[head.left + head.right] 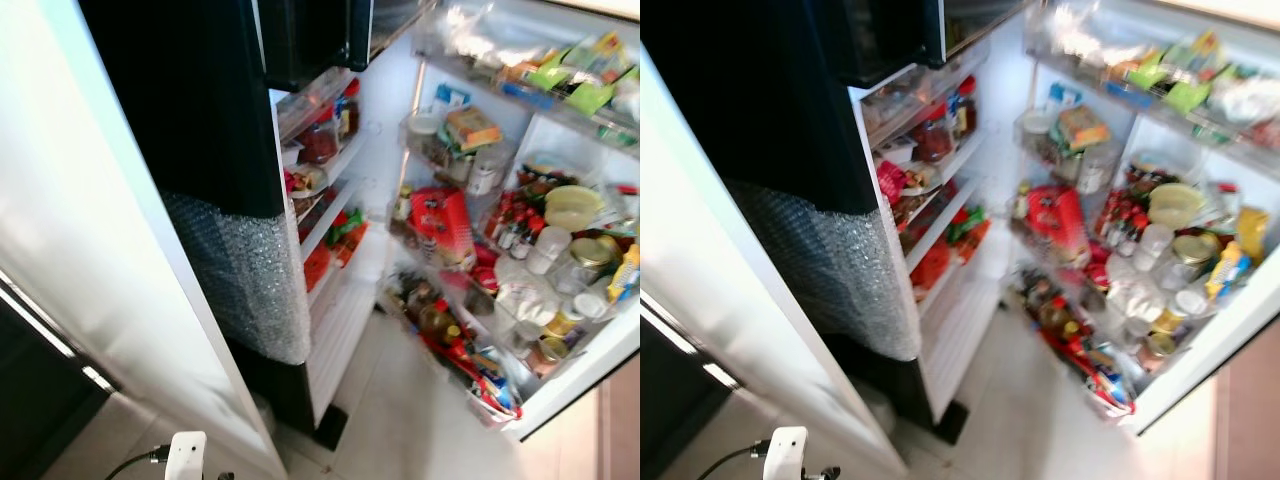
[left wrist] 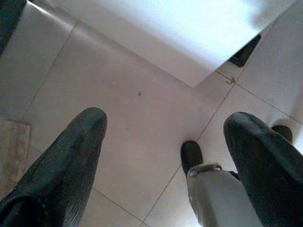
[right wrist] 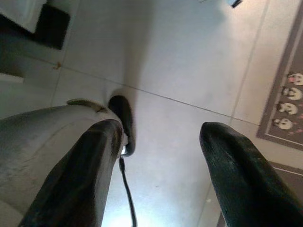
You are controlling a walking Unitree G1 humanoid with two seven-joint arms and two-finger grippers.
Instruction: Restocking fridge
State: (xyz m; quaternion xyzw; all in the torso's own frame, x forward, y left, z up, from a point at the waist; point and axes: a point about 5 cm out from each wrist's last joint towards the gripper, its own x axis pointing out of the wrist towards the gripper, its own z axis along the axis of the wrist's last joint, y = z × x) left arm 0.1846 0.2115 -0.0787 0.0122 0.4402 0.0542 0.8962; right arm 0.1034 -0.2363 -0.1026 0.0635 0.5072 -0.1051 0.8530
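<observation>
The fridge stands open in front of me. Its inner shelves (image 1: 335,165) hold red jars, packets and green and orange items. The open door (image 1: 560,385) swings out to the right, its racks crowded with bottles, jars, a red bag (image 1: 443,225) and a yellow-lidded tub (image 1: 572,206). Both arms are moving at my sides. My left gripper (image 2: 165,118) is open over the tiled floor, nothing between its fingers. My right gripper (image 3: 161,127) is also open and holds nothing, pointing down at the floor.
Bubble wrap (image 1: 250,270) covers the lower part of a black panel left of the shelves. A white door or wall (image 1: 90,250) runs along my left. Pale floor tiles (image 1: 400,400) lie before the fridge. A patterned mat (image 3: 284,109) lies beside my right leg.
</observation>
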